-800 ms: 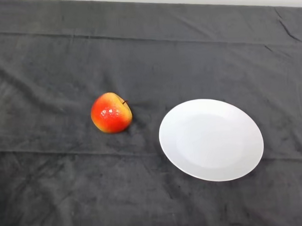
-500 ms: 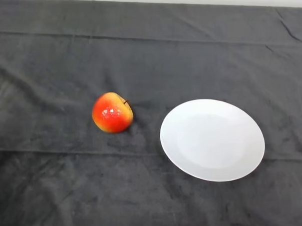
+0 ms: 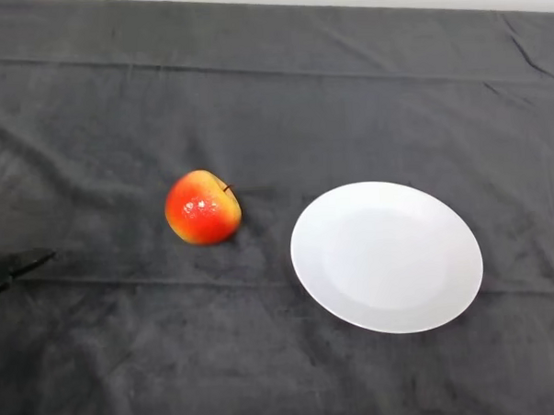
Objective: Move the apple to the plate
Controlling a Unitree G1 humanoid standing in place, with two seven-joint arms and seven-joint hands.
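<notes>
A red-yellow apple (image 3: 202, 207) is seen resting on the dark cloth (image 3: 272, 97) approx. mid-table, stem tilted up and to the right, just left of the white plate (image 3: 387, 256) but not touching it; nothing is carried by the plate. Only a black tip of the left hand (image 3: 13, 268) is caught at the view's left edge, low over the cloth and well apart from the apple. Spread vs. curled can't be told for it.

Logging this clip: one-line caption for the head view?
Red-yellow apple on the dark cloth, left of an empty white plate; black robot hand just entering at the left edge.
</notes>
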